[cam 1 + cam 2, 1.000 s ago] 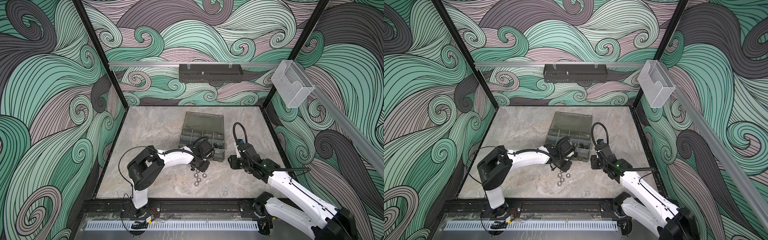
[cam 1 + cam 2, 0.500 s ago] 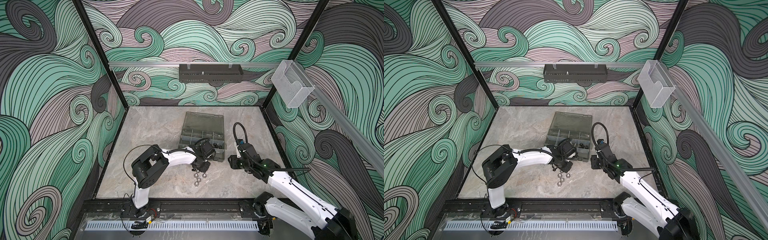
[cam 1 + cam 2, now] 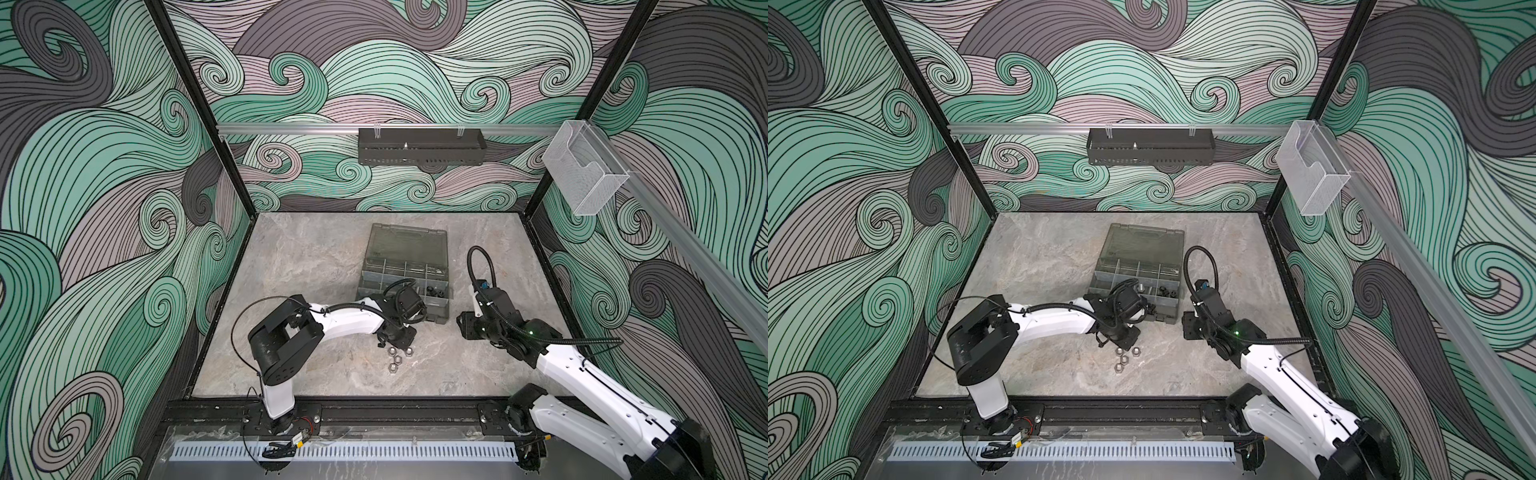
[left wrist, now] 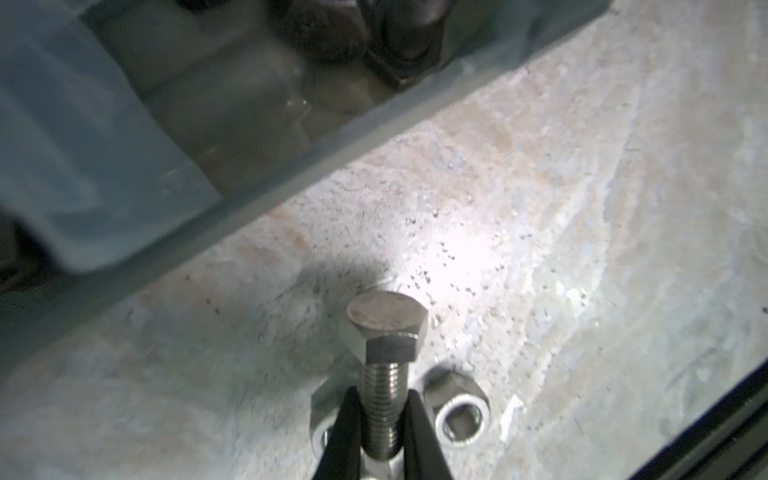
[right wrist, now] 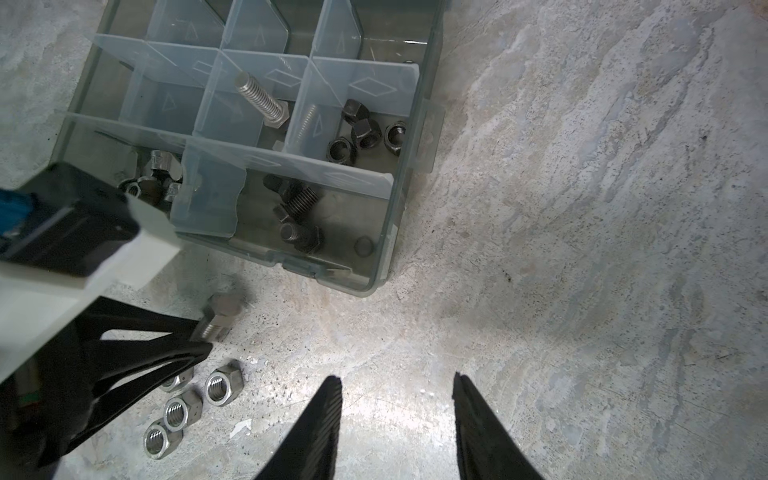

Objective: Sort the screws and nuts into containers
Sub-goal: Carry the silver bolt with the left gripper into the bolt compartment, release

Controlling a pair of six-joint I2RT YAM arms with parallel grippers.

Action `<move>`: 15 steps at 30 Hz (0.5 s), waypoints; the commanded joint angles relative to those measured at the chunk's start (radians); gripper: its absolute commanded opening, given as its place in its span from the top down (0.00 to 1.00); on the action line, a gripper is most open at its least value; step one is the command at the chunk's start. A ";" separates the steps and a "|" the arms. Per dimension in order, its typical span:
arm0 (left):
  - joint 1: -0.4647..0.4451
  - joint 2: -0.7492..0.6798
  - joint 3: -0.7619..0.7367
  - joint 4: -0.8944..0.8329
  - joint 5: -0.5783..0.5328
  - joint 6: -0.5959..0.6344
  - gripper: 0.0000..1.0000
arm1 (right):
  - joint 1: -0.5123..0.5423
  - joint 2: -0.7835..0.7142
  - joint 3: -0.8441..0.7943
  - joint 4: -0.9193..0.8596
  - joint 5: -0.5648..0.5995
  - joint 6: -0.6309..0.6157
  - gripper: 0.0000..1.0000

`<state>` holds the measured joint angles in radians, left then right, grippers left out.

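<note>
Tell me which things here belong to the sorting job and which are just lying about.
Job: silver screw in left gripper; loose silver nuts; organizer compartments; black nuts and black screws already inside.
Lying about: black perforated tray; clear wall holder.

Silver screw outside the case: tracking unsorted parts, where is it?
In the left wrist view, the silver screw is clamped by its shank in the left gripper, near the middle of the table, between the organizer case and silver nuts.
</note>
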<state>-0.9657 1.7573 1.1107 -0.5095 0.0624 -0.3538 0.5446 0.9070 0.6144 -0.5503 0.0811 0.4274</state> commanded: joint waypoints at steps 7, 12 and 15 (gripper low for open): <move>0.012 -0.084 0.128 -0.026 -0.077 0.048 0.89 | -0.007 -0.015 -0.011 -0.013 0.010 0.006 0.55; 0.092 0.019 0.251 -0.046 -0.056 0.078 0.89 | -0.007 -0.032 -0.013 -0.021 -0.007 0.017 0.55; 0.134 0.081 0.324 -0.051 -0.046 0.096 0.89 | -0.009 -0.046 -0.019 -0.033 -0.009 0.019 0.55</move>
<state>-0.8734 1.7859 1.3678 -0.5316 0.0193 -0.2935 0.5400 0.8780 0.6121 -0.5541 0.0746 0.4313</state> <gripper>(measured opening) 0.144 0.451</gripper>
